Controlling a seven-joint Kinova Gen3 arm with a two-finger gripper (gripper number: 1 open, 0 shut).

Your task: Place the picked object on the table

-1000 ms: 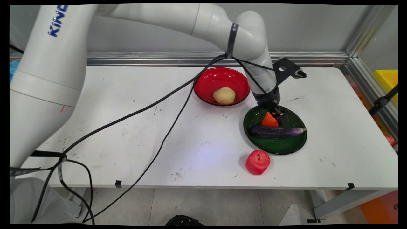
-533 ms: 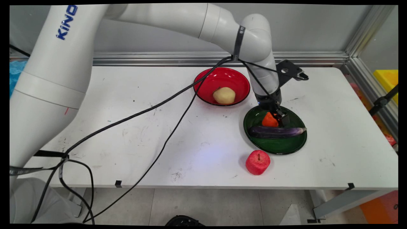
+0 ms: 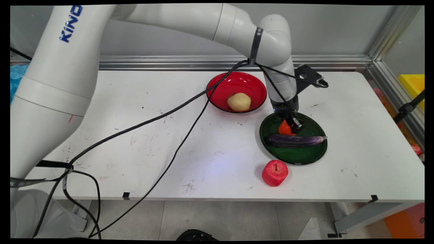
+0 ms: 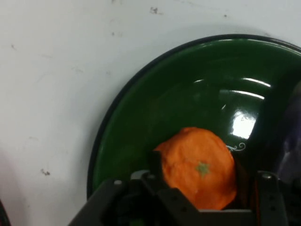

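Observation:
My black gripper [image 3: 290,126] reaches down into the far left part of a green plate [image 3: 298,157]. Its fingers are closed on a small orange fruit [image 3: 283,129]. In the hand view the orange [image 4: 197,167] sits between the two fingers of the gripper [image 4: 205,190], resting on the green plate [image 4: 141,117]. A purple eggplant [image 3: 295,140] lies across the plate just in front of the orange, apart from the gripper; its blurred edge shows in the hand view [image 4: 292,136].
A red bowl [image 3: 234,79] holding a yellowish pear [image 3: 239,101] stands to the plate's far left. A red apple [image 3: 274,173] sits on the table in front of the plate. Black cables trail from the arm across the table's left half.
The gripper's fingers have drawn together onto the orange, and the orange has shifted slightly left. The wrist has turned a little; the eggplant, apple and bowl have not moved.

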